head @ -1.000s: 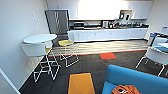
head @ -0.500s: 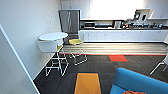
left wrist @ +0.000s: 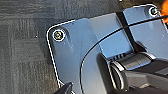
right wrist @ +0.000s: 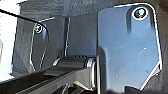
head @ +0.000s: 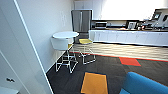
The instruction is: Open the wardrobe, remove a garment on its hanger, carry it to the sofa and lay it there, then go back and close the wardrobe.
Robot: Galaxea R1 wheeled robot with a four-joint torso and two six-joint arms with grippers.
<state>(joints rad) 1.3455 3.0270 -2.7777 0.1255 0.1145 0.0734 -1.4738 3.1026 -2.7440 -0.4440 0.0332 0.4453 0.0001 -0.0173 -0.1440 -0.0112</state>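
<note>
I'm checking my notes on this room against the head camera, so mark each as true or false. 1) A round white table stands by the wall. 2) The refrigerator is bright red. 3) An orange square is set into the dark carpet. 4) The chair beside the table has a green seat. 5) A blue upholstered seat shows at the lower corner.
1) True: the round white table stands close to the white wall.
2) False: the refrigerator is grey and metallic.
3) True: the orange square lies in the dark carpet.
4) False: the chair has a yellow seat on a white wire frame.
5) True: the blue seat fills the lower right corner.
</note>
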